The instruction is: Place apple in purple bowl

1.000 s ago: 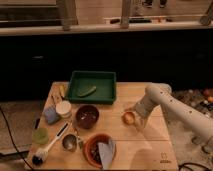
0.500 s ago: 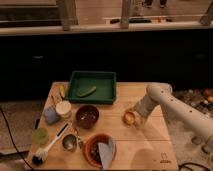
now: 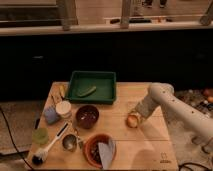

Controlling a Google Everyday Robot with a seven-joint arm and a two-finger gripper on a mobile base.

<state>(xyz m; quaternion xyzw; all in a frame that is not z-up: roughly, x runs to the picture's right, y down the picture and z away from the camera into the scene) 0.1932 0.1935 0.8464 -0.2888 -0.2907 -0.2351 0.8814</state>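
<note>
**Claw clamped on the apple, right side of the table**

Here we are at the wooden table [image 3: 145,147], and the action is all on the right. The white arm [image 3: 167,100] reaches in from the right edge and bends down and to the left, and the gripper [image 3: 134,118] sits low over the tabletop with its fingers drawn together around the apple [image 3: 131,121]. The small orange-yellow fruit shows right at the tip of the claw, down at table level; whether it is resting on the wood or just off it, I cannot tell.

The purple bowl [image 3: 87,116] is over to the left of the apple, near the middle of the table, well apart from the claw, its dark inside facing up.

Behind it, at the far edge, stands a green tray [image 3: 93,75] with a long green vegetable [image 3: 86,91] lying in it. At the near edge there is an orange-brown bowl [image 3: 89,144] holding a grey-blue cloth [image 3: 106,152]. Just left of that is a small metal cup [image 3: 69,142], and a white-handled brush [image 3: 48,149] lies slanted toward the front left corner. A pale green cup [image 3: 40,135] and a white pot [image 3: 63,108] stand on the left side.
</note>
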